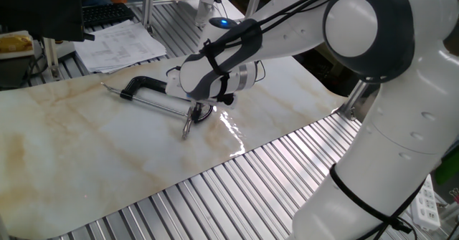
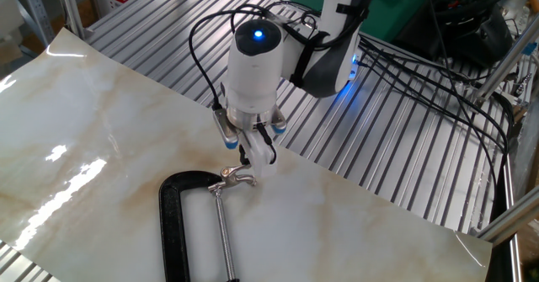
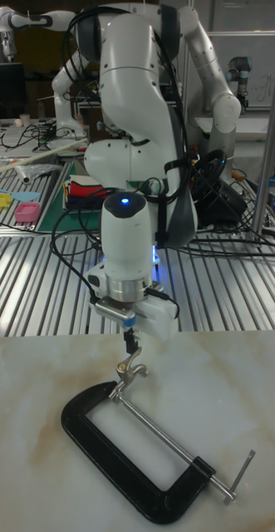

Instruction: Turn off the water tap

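The water tap (image 3: 131,366) is a small silver fitting with a curved lever, held in the jaw of a black C-clamp (image 3: 120,470) that lies flat on the marble board. It also shows as the tap (image 2: 232,178) and the tap (image 1: 187,127). The clamp's long silver screw (image 3: 166,436) ends in a thin T-bar (image 3: 241,474) at the far end. My gripper (image 3: 130,322) points straight down just above the tap's lever. Its dark fingers (image 2: 248,156) are pressed together with nothing between them. From these views I cannot tell whether the gripper (image 1: 201,114) touches the lever.
The marble board (image 2: 93,139) rests on a ribbed metal table (image 2: 404,172). Black cables (image 2: 438,80) trail behind the arm. Papers (image 1: 118,45) and a keyboard (image 1: 106,13) lie beyond the board's far edge.
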